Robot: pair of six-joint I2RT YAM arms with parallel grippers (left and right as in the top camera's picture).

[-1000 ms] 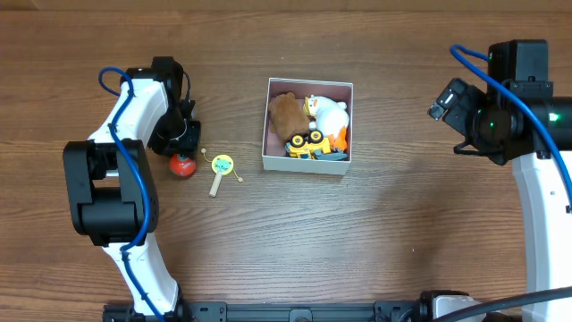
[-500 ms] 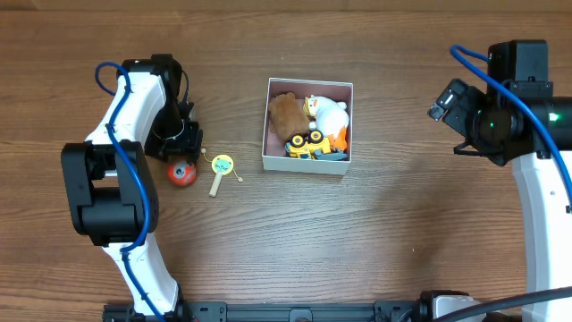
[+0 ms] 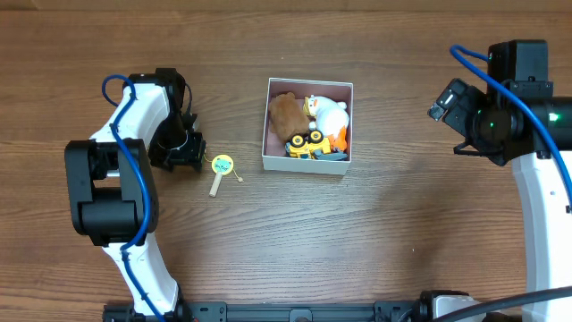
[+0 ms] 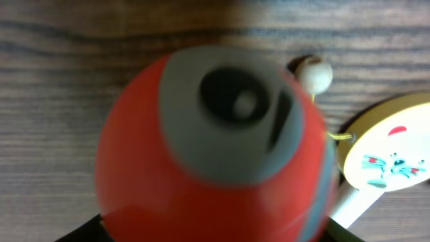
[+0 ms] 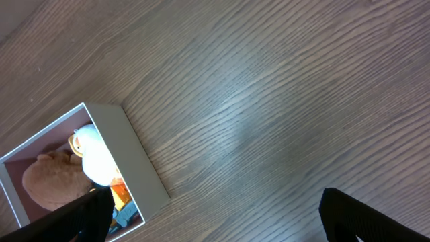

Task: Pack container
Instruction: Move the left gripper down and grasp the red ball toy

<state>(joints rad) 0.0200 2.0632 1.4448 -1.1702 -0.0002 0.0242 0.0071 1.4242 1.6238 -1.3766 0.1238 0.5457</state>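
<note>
The container (image 3: 308, 163), a white box with a pink interior, stands at mid-table and also shows in the right wrist view (image 5: 134, 161). It holds a brown plush (image 3: 286, 112), a white duck (image 3: 329, 114) and a yellow truck (image 3: 308, 143). A red ball with a grey face (image 4: 208, 154) fills the left wrist view. It sits between the jaws of my left gripper (image 3: 183, 154), which is open around it and hides it from overhead. My right gripper (image 3: 450, 107) is open and empty, raised at the far right.
A yellow rattle-drum toy with a wooden handle (image 3: 221, 168) lies just right of the left gripper, between it and the container. Its disc and bead show in the left wrist view (image 4: 390, 148).
The red ball shifted slightly toward the back. My left gripper moved toward the front and came down over it, hiding it from overhead. The right arm has not moved.
</note>
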